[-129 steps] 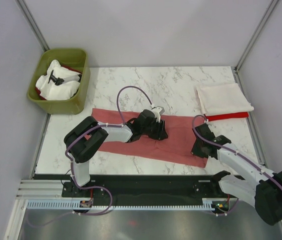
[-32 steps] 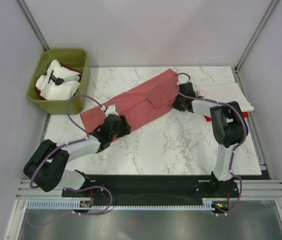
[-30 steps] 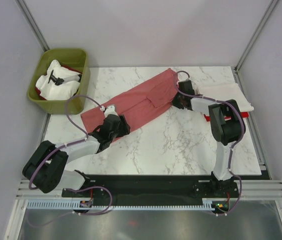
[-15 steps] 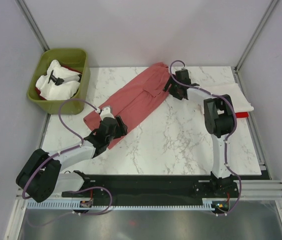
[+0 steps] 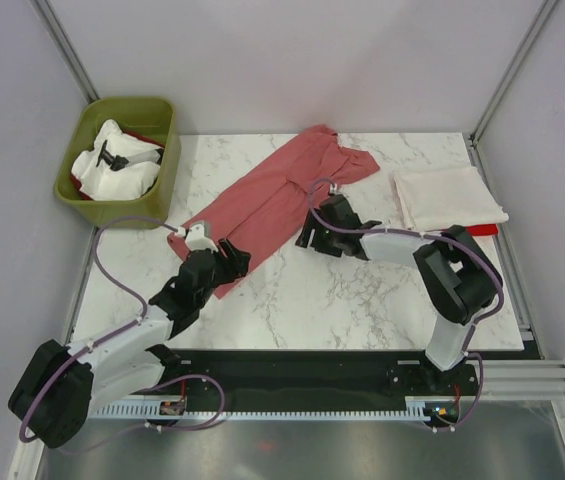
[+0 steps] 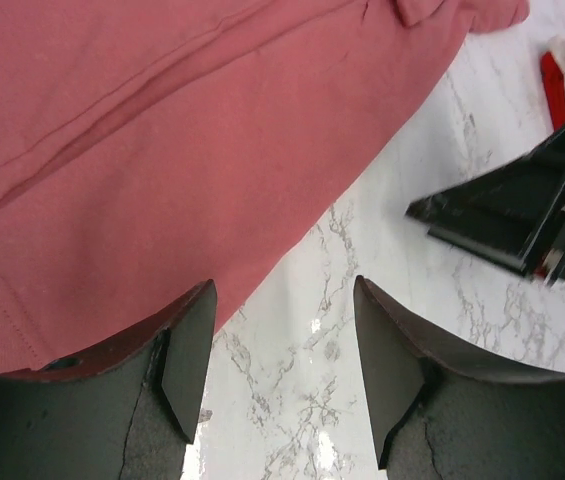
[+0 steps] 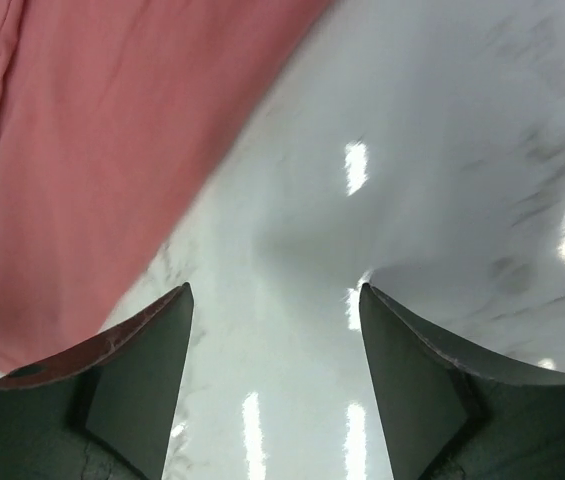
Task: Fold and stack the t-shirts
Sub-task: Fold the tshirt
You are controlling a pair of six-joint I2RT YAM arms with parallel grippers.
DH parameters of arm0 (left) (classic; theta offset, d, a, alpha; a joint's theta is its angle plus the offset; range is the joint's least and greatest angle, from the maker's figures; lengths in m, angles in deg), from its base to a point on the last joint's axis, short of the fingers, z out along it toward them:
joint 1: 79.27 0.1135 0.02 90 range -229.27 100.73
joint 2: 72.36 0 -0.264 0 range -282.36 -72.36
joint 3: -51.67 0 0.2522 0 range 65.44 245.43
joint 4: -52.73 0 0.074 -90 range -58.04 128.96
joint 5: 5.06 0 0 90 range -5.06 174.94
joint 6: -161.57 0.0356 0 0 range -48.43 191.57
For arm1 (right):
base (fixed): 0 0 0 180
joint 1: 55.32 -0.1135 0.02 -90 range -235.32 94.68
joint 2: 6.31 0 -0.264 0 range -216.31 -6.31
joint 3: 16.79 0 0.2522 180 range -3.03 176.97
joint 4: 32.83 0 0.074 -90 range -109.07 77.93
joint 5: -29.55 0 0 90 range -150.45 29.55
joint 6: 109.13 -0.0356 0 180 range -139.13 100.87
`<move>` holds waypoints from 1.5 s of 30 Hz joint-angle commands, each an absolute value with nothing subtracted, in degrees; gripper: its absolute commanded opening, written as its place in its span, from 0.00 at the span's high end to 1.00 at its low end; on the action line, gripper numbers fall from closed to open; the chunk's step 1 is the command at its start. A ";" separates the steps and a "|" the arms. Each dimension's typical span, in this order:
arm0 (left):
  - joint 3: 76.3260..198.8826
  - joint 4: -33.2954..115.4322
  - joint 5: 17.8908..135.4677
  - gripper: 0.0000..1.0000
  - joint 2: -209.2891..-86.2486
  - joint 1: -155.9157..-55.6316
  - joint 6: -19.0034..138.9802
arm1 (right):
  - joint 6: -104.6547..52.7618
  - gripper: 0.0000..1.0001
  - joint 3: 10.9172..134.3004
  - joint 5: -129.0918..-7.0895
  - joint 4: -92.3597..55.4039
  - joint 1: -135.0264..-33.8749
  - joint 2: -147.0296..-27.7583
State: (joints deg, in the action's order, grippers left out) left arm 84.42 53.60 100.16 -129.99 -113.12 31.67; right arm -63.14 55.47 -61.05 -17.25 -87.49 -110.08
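Note:
The dusty salmon-red t-shirt point(image 5: 272, 195) lies in a long diagonal strip across the marble table, its far end bunched near the back. My left gripper point(image 5: 230, 257) hovers at the shirt's near left end, open, with only marble between its fingers point(image 6: 282, 292); the shirt point(image 6: 162, 150) fills the upper left of that view. Beside the shirt's right edge, my right gripper point(image 5: 309, 233) is open and empty over bare marble point(image 7: 274, 295), with the shirt point(image 7: 112, 130) to its left. A folded cream-white t-shirt point(image 5: 449, 196) rests on a bright red one point(image 5: 482, 230) at the right.
An olive-green bin point(image 5: 157, 190) at the back left holds white cloth and a bit of red. The table point(image 5: 362, 300) ends at a black rail near the arm bases. Grey walls close in the back and sides.
The right gripper opened, let go of the shirt's far end and drew back toward the middle. The left arm pulled back toward the near left. The shirt's far end dropped in a bunch.

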 commanded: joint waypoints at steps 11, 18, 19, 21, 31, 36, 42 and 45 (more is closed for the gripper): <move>76.16 50.66 117.01 0.37 -108.68 -113.11 20.77 | -81.97 0.25 57.96 -51.48 -25.05 -106.21 -115.64; 73.26 48.72 119.30 0.37 -100.59 -113.11 20.42 | -83.82 0.30 67.01 -50.52 -24.08 -108.41 -123.73; 73.08 48.37 119.57 0.37 -99.97 -113.20 20.42 | -83.91 0.32 67.81 -50.34 -23.91 -108.50 -124.43; 72.82 48.37 119.57 0.37 -99.43 -113.20 20.59 | -83.73 0.37 69.83 -50.34 -23.12 -108.50 -126.45; 75.98 49.94 116.94 0.37 -107.07 -113.11 23.05 | -77.15 1.00 62.12 -51.22 -19.25 -107.01 -118.32; 79.84 52.15 111.59 0.37 -115.68 -113.20 26.21 | -72.58 1.00 45.34 -51.57 -15.21 -102.18 -103.72; 84.50 54.17 102.71 0.36 -125.79 -113.55 30.25 | -66.78 0.28 31.79 -51.66 -6.61 -93.21 -83.07; 86.61 54.43 97.36 0.36 -130.17 -113.81 32.28 | -65.45 0.15 31.07 -48.34 -2.99 -91.01 -73.76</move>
State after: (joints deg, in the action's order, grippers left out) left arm 83.26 51.41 104.12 -127.08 -113.23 27.69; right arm -69.15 31.10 -51.24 -7.22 -92.01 -80.44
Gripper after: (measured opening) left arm 0.636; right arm 0.824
